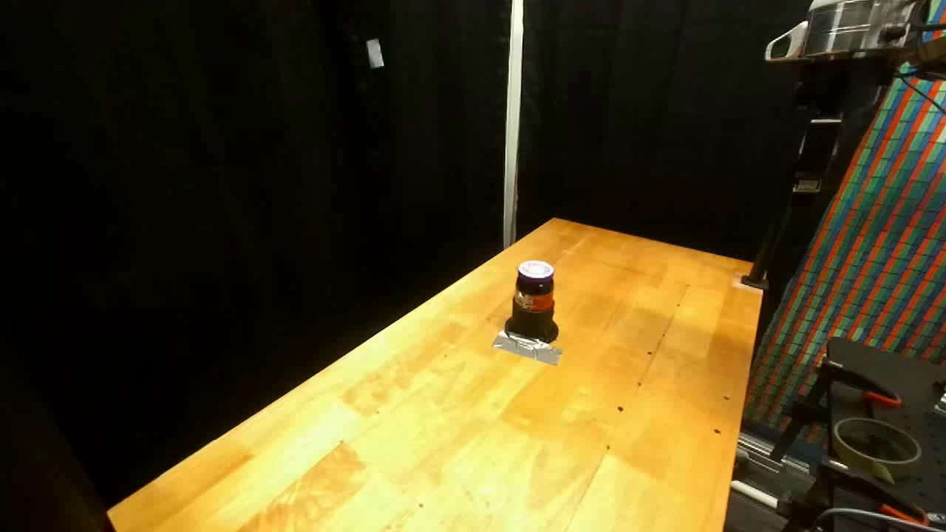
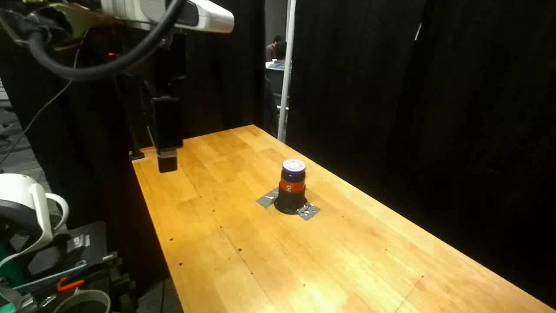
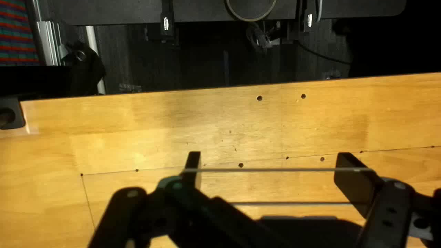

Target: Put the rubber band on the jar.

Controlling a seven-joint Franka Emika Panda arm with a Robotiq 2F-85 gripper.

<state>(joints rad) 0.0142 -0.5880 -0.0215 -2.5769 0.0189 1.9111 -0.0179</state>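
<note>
Only the wrist view shows the rubber band (image 3: 275, 169) stretched between widely parted fingers (image 3: 356, 182) of the gripper (image 3: 269, 163). Both exterior views show the jar (image 2: 292, 184), lidded, contents hidden, upright on a black base (image 2: 289, 202) on the table (image 2: 347, 248); in an exterior view, tape strips (image 2: 266, 198) adjoin this base at nine and four o'clock.

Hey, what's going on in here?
A robot arm holds a rubber band stretched across its open pincer, above the wooden table. The purple-lidded jar stands apart from it, its black base stuck down with silver tape. The band seems meant for the jar, but isn't on it yet.
</note>
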